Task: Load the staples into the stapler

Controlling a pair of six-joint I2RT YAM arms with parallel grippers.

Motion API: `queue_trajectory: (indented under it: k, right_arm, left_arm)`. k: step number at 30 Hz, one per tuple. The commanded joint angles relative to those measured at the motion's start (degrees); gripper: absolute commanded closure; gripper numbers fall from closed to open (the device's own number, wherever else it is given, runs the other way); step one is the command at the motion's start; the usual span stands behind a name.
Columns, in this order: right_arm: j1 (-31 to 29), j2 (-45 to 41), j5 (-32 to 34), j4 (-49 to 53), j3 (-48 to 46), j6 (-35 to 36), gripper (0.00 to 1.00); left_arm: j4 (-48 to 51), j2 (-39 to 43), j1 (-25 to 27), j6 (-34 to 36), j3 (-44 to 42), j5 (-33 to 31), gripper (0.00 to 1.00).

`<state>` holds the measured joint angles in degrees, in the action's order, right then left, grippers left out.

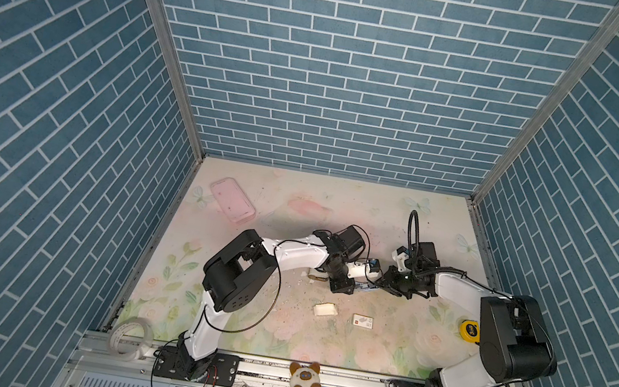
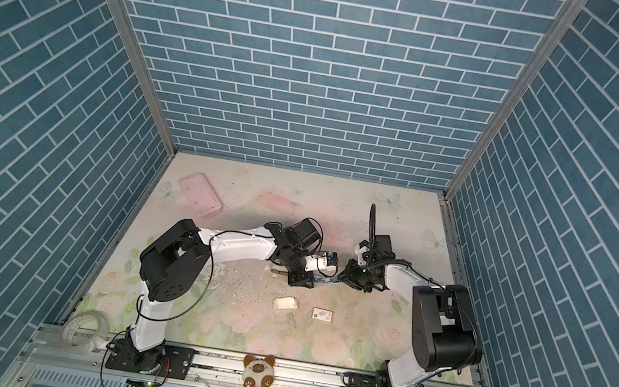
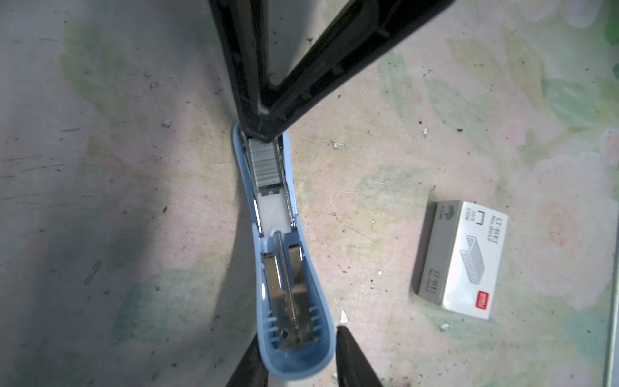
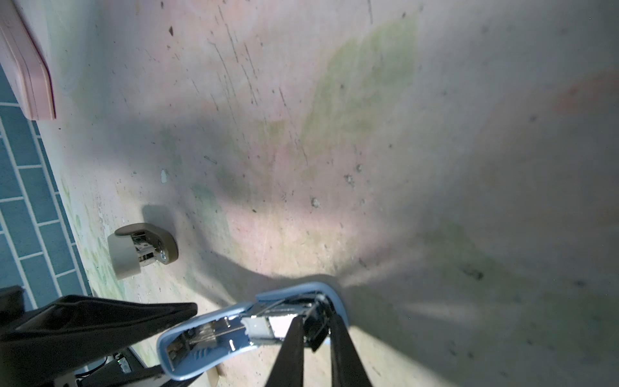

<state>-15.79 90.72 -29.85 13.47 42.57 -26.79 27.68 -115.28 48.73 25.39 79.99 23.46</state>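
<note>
Tips of the right gripper (image 3: 264,132) are clenched together and pressed onto the front end of the short grey metal strip of staples (image 3: 266,164); can't tell if it pinches the strip or only pushes it down. The left gripper (image 3: 298,348) looks clamped across the rounded end of the flipped-open lid (image 3: 294,363) of the light blue plastic stapler (image 3: 288,295), fingers touching both sides, so it's grasping the stapler to steady it. The staples lie inside the stapler's metal channel (image 3: 284,167) at the nose end, apparently flat between the rails. The white plastic pusher block (image 3: 273,211) and thin coil spring (image 3: 288,274) sit behind them, toward the lid. The stapler lies opened out on the floral-print desk (image 3: 134,167), between the two arms in both top views. Near it but apart lies the grey-and-white card sleeve with a red mark (image 3: 465,261). The small white card tray (image 1: 324,310) sits near the sleeve in a top view, contents too small to tell. A small beige stapler-like object (image 4: 140,249) sits off to one side, nothing touching it. Progress call: the main step looks basically done, strip in the magazine. What's left: right gripper backs off, confirm the strip is fully seated, swing the lid shut until it latches. Lid not yet closed, so not finished; late stage.
</note>
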Motion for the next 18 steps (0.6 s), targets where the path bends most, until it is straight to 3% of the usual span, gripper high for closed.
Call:
queue_trajectory:
  k: [1,18]
  right_arm:
    - [0.1,-0.2,0.8,2.3,-1.3,-0.9,0.84]
    - [0.0,-0.2,0.1,1.9,-2.5,-1.8,0.84]
  left_arm:
    - [0.3,0.5,0.4,0.2,0.5,1.0,0.70]
    - [0.0,0.6,0.4,-1.3,2.6,1.8,0.74]
